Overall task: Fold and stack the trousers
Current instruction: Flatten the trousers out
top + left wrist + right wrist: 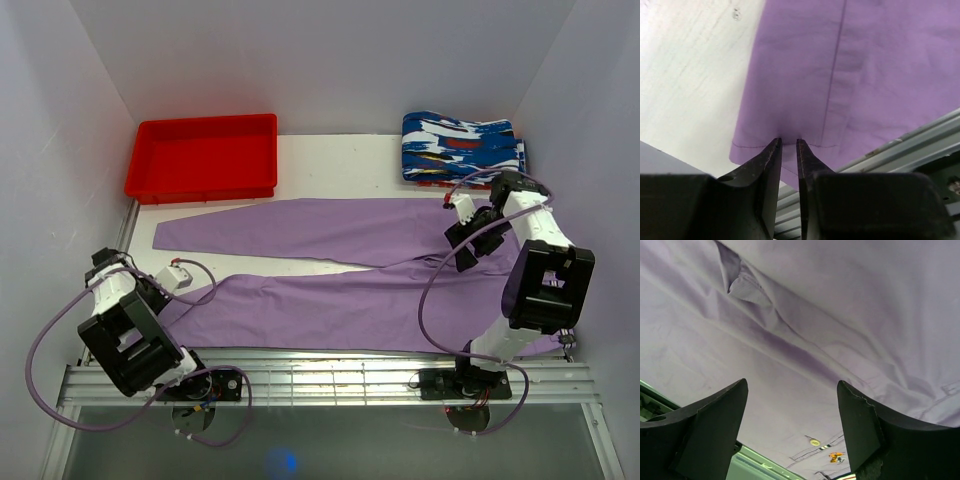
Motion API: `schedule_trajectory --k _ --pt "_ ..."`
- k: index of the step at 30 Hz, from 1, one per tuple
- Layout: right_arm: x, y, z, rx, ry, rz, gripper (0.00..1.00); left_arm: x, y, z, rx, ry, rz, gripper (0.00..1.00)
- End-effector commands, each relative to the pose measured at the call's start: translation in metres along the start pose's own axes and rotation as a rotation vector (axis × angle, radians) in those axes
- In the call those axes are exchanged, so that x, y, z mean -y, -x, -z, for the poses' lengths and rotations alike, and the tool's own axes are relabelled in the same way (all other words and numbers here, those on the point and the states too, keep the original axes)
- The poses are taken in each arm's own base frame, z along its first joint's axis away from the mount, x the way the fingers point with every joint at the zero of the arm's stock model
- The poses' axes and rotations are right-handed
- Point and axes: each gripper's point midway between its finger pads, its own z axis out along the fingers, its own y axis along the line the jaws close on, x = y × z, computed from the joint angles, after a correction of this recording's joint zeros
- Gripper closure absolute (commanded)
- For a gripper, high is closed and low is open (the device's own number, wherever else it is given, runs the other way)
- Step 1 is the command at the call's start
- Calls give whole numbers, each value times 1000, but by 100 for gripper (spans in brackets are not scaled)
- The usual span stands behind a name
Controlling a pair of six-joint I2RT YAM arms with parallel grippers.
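The lilac trousers (pixel 330 300) lay spread flat on the white table (pixel 340 155), with the legs pointing left and the waist at the right. The left gripper (pixel 789 141) was just over the hem of the near leg, by the table's front edge. The right gripper (pixel 792 382) hung over the waist area with its fingers wide apart, holding nothing. A red tray (pixel 205 155) and folded patterned garments (pixel 460 145) sat at the far side.

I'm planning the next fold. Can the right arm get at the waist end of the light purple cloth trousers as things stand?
Probably yes. The right gripper hangs open directly over the light purple cloth trousers near the waist, with nothing between its fingers and the cloth.
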Motion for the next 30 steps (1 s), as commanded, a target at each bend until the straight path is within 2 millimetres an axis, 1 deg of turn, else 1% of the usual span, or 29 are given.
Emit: schedule_trajectory --k 1,3,5,7,8,10,11,13,16,18,21,25,26,27,30 --pt "-13 -4 8 6 7 3 23 -14 -1 -6 -1 50 -36 71" --pt "-13 -8 7 -9 6 10 23 -12 -2 -8 -2 43 -43 73" --pt "-14 -12 9 -23 4 18 23 -12 0 -6 8 47 -50 72" --pt "-15 -12 13 -24 -2 30 24 -10 7 1 38 39 -60 68" --pt "-19 -15 15 -34 11 32 24 -1 9 9 50 18 -67 68" --pt "-22 -17 19 -38 14 46 25 3 15 19 73 11 -80 67" --pt "-25 -19 19 -43 26 49 25 8 15 25 73 9 -96 66" --pt "-38 -28 17 -64 69 48 25 12 14 29 64 17 -119 64" --pt "-46 -36 14 -78 89 51 26 20 12 25 54 3 -124 61" --pt "-52 -43 9 -93 110 49 26 25 9 18 46 -20 -109 60" --pt "-59 -50 5 -111 134 43 26 25 6 10 33 -32 -89 60" --pt "-59 -60 -2 -146 134 46 26 25 7 0 27 -58 -56 60" --pt "-59 -63 -3 -158 130 46 26 21 7 -2 27 -45 -55 61" --pt "-59 -64 -5 -162 132 47 27 24 6 -5 19 -54 -52 61" --pt "-60 -69 -11 -176 136 43 27 24 3 -13 3 -46 -55 61"
